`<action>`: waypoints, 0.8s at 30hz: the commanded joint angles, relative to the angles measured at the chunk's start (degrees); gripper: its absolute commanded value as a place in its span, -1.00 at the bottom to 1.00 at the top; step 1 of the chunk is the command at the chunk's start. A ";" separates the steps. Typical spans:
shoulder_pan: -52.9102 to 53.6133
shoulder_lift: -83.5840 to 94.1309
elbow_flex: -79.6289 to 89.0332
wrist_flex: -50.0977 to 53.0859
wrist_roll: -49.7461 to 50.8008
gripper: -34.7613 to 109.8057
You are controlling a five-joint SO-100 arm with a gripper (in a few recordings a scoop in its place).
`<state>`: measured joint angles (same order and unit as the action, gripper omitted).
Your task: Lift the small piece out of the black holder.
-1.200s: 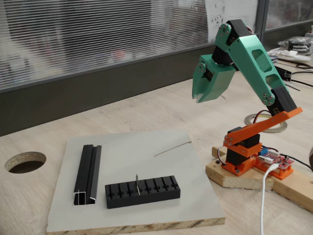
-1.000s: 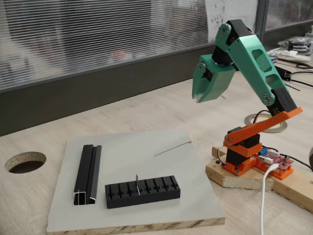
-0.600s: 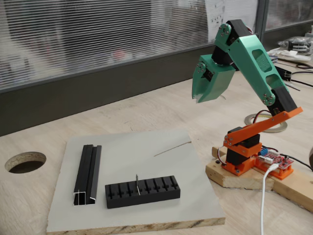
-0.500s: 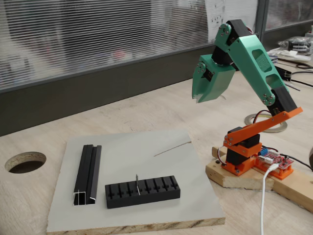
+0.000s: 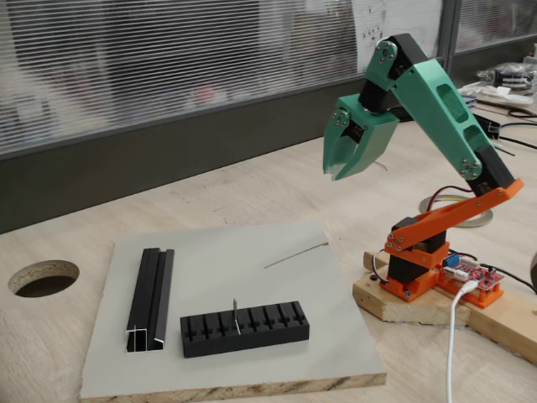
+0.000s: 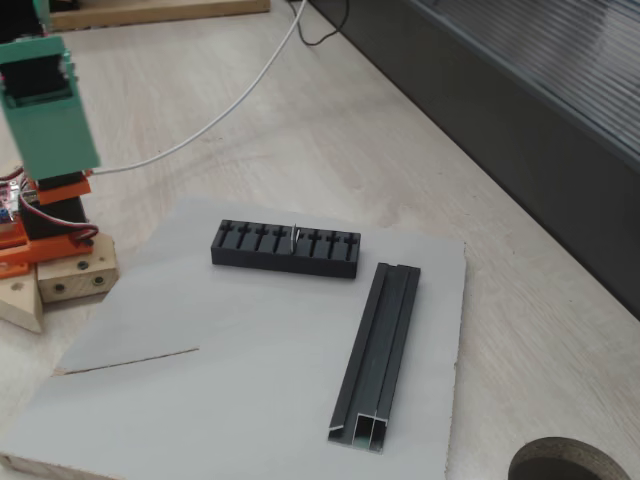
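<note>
The black holder (image 5: 245,328) (image 6: 285,250) lies on a grey board, its row of slots facing up. The small piece (image 5: 236,315) (image 6: 294,236), a thin light grey strip, stands upright in a slot near the holder's middle. My green gripper (image 5: 334,172) hangs high in the air above the bare wooden table, well beyond the board's far right corner and far from the holder. Its jaws are shut with nothing between them. In the other fixed view a green part of the arm (image 6: 45,110) shows at the top left.
A long black channel rail (image 5: 151,298) (image 6: 380,350) lies on the grey board (image 5: 252,269) (image 6: 250,340) beside the holder. A thin cut runs in from the board's edge. A round hole (image 5: 44,277) (image 6: 570,465) is cut in the table. The orange base (image 5: 419,260) sits on a wooden block.
The arm has leaned a little forward, carrying the gripper slightly to the left in the fixed view. Holder, strip and rail have not moved.
</note>
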<state>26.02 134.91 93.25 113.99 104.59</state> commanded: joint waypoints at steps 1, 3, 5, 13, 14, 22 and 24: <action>-9.23 4.04 -0.09 1.67 1.23 -0.34; -14.24 4.04 -0.09 1.67 1.23 -0.34; -19.16 4.04 -0.09 1.67 1.23 -0.34; -41.48 -8.26 -0.18 0.88 1.23 -0.33; -43.95 -10.11 -0.44 -0.18 1.23 -0.33; -48.25 -13.10 -0.09 -15.29 0.62 -0.33; -48.16 -13.27 -0.09 -17.49 0.62 -0.33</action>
<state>-21.53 121.03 93.52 100.02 104.68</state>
